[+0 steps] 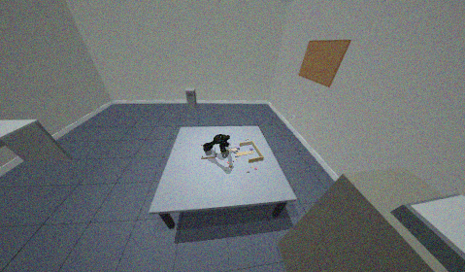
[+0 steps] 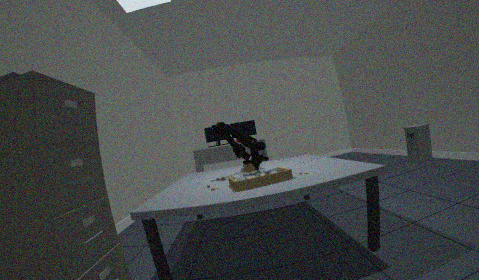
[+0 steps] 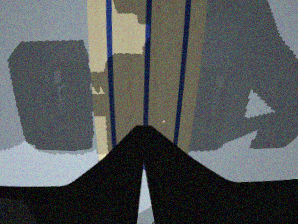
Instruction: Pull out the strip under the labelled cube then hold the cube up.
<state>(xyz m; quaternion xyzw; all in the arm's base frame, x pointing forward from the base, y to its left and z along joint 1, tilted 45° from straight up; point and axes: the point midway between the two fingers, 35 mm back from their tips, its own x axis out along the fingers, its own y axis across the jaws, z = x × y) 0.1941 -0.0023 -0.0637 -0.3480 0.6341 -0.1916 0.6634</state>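
My gripper point(image 1: 224, 153) point(image 3: 143, 132) is shut on a tan strip, low over the table. In the wrist view a tan, partly shadowed strip point(image 3: 129, 95) with dark blue lengthwise lines runs away from the fingertips; whether it is one strip or several side by side I cannot tell. In the top view a pale tan strip point(image 1: 244, 153) lies to the right of the gripper, and another tan strip point(image 1: 208, 157) lies to its left. The labelled cube cannot be made out in any view, nor can I tell which strip it rests on.
A tan U-shaped wall point(image 1: 258, 150) point(image 2: 261, 181) stands on the white table point(image 1: 219, 187) point(image 2: 191, 196), to the right of the arm in the top view. Several tiny coloured pieces lie around it. The arm's shadows fall across the strip and table in the wrist view.
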